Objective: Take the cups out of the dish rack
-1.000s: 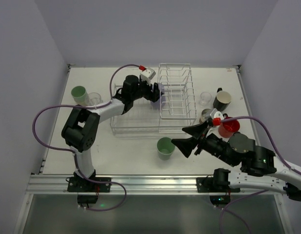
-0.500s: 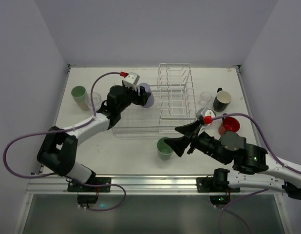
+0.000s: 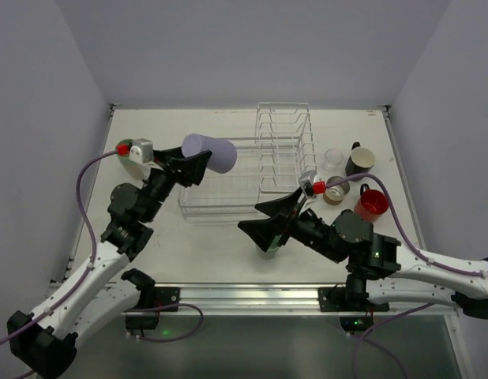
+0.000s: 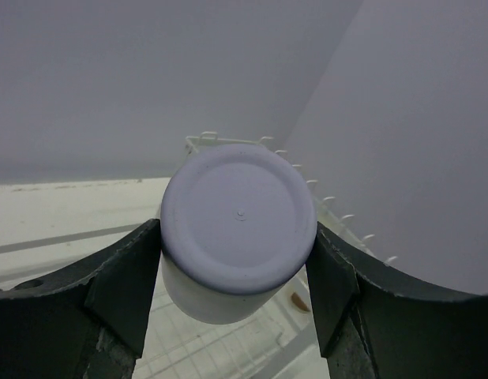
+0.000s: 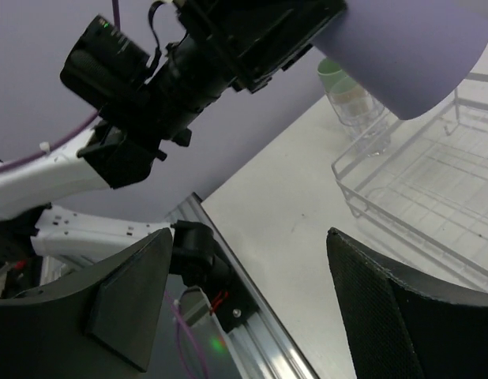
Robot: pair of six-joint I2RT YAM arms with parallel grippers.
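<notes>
The lavender cup point(image 3: 211, 152) is up in the air. It lies on its side over the left end of the dish rack point(image 3: 285, 158). The left arm's jaws squeeze it from both sides. In the left wrist view the cup's flat round bottom faces the camera, with a dark finger point(image 4: 122, 276) pressed on each side of it.

The dish rack is made of white wire. It sits in the middle of the tabletop point(image 3: 204, 237), toward the back. Its low basket part is on the left and its tall part with upright dividers is on the right.

The right arm's jaws are high up in front of the rack. They are spread wide apart and there is nothing between them. Below them a pale green cup point(image 3: 268, 250) stands on the tabletop, mostly hidden.

To the right of the rack four cups stand close together: a clear glass point(image 3: 333, 159), a black mug point(image 3: 359, 162), a small tan cup point(image 3: 336, 191) and a red mug point(image 3: 371, 204).

Near the rack's left end stand another green cup point(image 5: 337, 75) and another clear glass point(image 5: 366, 118).
</notes>
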